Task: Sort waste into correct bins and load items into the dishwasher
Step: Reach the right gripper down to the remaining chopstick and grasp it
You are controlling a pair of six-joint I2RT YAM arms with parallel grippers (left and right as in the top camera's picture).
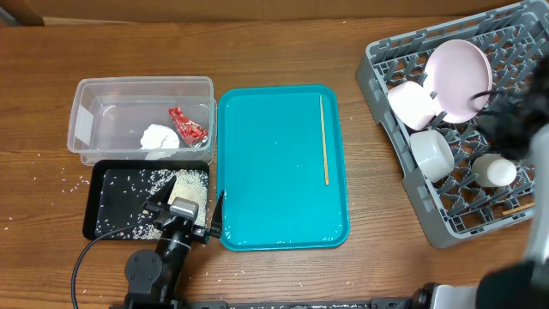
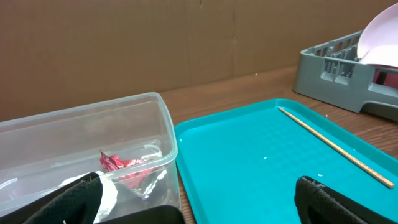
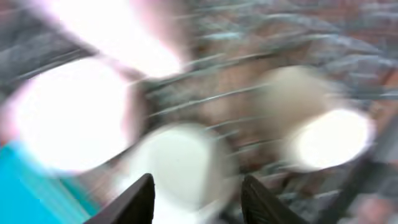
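In the clear tub (image 1: 86, 116) lie the red wrapper (image 1: 187, 124) and the white tissue wad (image 1: 159, 137); the wrapper (image 2: 127, 168) also shows through the tub wall (image 2: 81, 134). Rice grains (image 1: 184, 183) cover the black tray (image 1: 101, 206). One chopstick (image 1: 324, 139) (image 2: 336, 149) lies on the teal tray. The grey dish rack (image 1: 386, 94) holds a pink plate (image 1: 459, 79), a pink bowl, a white bowl (image 1: 412, 103) (image 1: 431, 153), a cup (image 1: 495, 170) and a chopstick (image 1: 519, 209). My left gripper (image 1: 189, 209) (image 2: 199, 205) is open and empty at the black tray's near right corner. My right gripper (image 1: 504, 129) (image 3: 198, 199), blurred, hovers over the rack with its fingers apart and nothing between them.
The teal serving tray (image 1: 274, 197) (image 2: 249, 155) lies mid-table between the bins and the rack. Stray rice grains (image 1: 60, 180) dot the wood left of the black tray. A brown wall (image 2: 124, 43) stands behind the table.
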